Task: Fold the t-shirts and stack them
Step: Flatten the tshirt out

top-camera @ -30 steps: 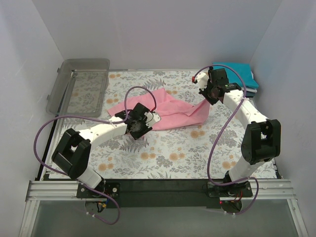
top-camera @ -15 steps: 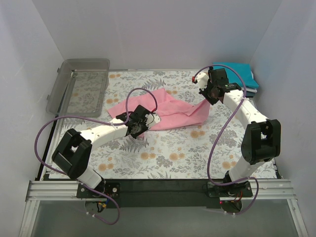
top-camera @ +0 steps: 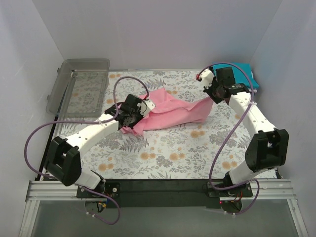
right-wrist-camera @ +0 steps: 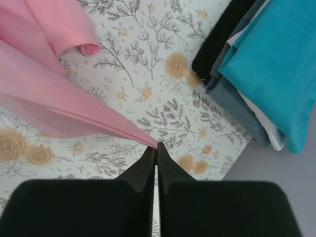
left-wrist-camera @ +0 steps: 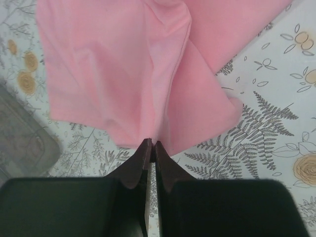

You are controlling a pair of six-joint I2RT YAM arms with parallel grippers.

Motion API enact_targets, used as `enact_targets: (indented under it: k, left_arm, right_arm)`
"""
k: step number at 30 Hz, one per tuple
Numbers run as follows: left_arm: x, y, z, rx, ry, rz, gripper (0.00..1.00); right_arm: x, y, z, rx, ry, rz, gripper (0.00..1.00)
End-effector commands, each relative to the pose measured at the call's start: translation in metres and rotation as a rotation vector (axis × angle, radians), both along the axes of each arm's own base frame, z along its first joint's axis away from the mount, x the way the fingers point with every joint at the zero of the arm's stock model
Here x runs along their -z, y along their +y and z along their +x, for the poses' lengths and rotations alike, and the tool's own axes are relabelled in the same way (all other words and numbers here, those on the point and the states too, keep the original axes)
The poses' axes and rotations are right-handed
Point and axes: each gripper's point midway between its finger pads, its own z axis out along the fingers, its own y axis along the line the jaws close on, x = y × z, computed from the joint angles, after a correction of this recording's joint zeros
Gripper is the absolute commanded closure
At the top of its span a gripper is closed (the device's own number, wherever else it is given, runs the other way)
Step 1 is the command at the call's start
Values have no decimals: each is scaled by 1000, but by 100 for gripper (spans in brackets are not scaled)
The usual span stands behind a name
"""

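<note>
The pink t-shirt [top-camera: 173, 111] lies bunched across the middle of the flowery table cloth [top-camera: 173, 153], stretched between the two arms. The left gripper [left-wrist-camera: 151, 147] is pinched tight on its left edge, and the right gripper [right-wrist-camera: 157, 147] is pinched tight on a corner at its right end (that corner is held up off the table). The folded t-shirts [right-wrist-camera: 276, 59], teal on top, sit in a pile at the far right corner.
</note>
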Motion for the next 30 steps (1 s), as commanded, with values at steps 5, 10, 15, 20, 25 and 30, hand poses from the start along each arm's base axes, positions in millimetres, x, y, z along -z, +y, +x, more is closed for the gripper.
enact_targets:
  k: [5,10,15,20,25,30]
  left_arm:
    - [-108,0,-45,43,-47,-279,100]
    - [-197,11,-40,31,-293,-387,100]
    - [-265,32,3,-79,-576,-409,100]
    - [-295,61,73,-157,-729,-383,100]
    - [-298,70,172,-204,-758,-397,100]
    - [-358,76,242,-236,-892,-504,100]
  right_arm:
    - [-99,-22,-53,-5,-219,-2,99]
    - [-186,-34,-72,35,-455,18,99]
    - [-263,-41,-48,100,-664,26,99]
    - [-295,-38,12,115,-760,-24,99]
    - [-313,-32,83,168,-877,-30,99]
    - [-393,-42,129,301,-1151,26,99]
